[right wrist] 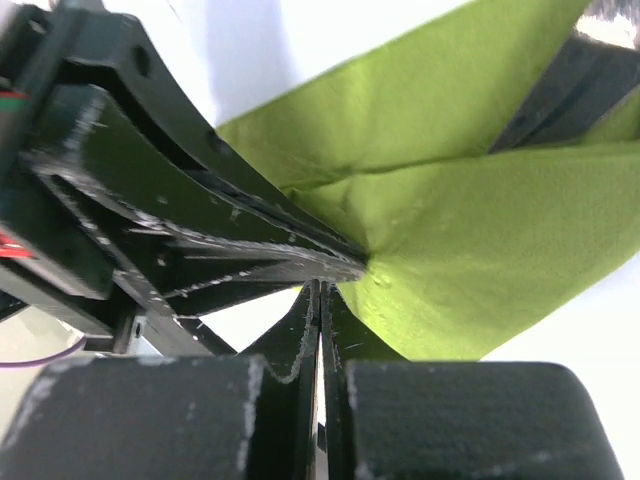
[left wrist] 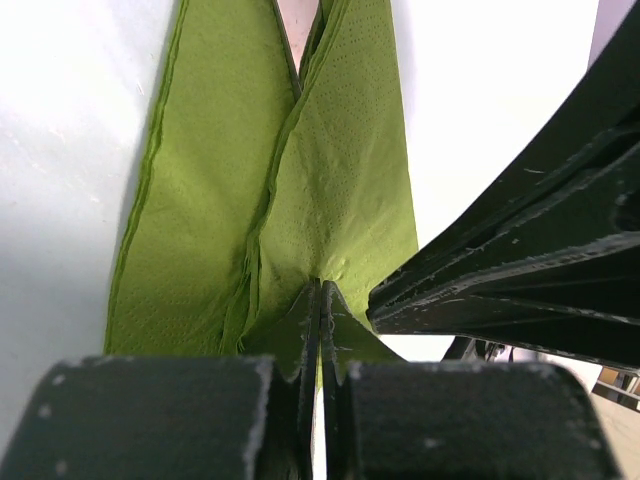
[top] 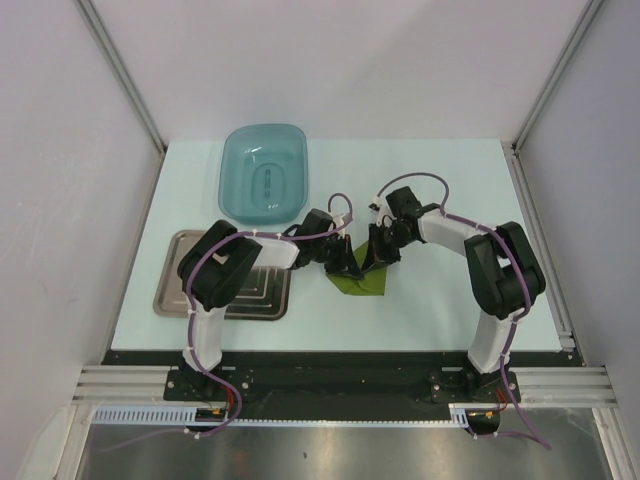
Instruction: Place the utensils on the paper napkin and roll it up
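The olive-green paper napkin (top: 364, 284) lies folded and bunched on the white table between the two arms. Its layers run away from the left wrist camera as long creased flaps (left wrist: 340, 190). My left gripper (top: 350, 263) is shut with its tips (left wrist: 322, 287) pinching the napkin's near edge. My right gripper (top: 376, 257) is shut too. Its tips (right wrist: 322, 287) meet the left gripper's fingers (right wrist: 250, 235) right at the napkin's fold (right wrist: 470, 250), and I see paper between them. A utensil is partly in view between the napkin's folds.
A steel tray (top: 172, 292) lies at the left, partly under the left arm. A teal plastic basin (top: 264, 180) stands behind it, near the table's far edge. White walls with metal frame rails close in both sides.
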`<move>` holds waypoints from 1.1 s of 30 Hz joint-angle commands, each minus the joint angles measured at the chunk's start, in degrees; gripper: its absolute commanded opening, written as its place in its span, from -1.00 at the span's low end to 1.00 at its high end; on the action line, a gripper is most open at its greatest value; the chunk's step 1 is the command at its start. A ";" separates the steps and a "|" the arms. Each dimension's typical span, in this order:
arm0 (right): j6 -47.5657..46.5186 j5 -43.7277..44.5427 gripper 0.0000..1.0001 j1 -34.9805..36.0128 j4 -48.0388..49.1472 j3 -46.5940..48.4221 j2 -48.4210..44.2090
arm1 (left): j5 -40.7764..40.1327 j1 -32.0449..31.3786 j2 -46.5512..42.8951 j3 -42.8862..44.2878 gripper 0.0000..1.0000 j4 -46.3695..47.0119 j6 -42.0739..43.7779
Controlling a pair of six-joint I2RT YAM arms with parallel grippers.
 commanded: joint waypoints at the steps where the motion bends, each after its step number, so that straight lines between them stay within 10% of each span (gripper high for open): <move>1: 0.68 -0.45 -1.00 -0.35 1.32 -0.19 0.50 | -3.96 0.10 1.68 -0.52 -1.00 -4.53 2.53; 33: -0.47 10.90 -1.00 2.21 4.74 -4.14 10.78 | -4.40 0.54 1.95 -0.79 -1.00 -4.97 2.70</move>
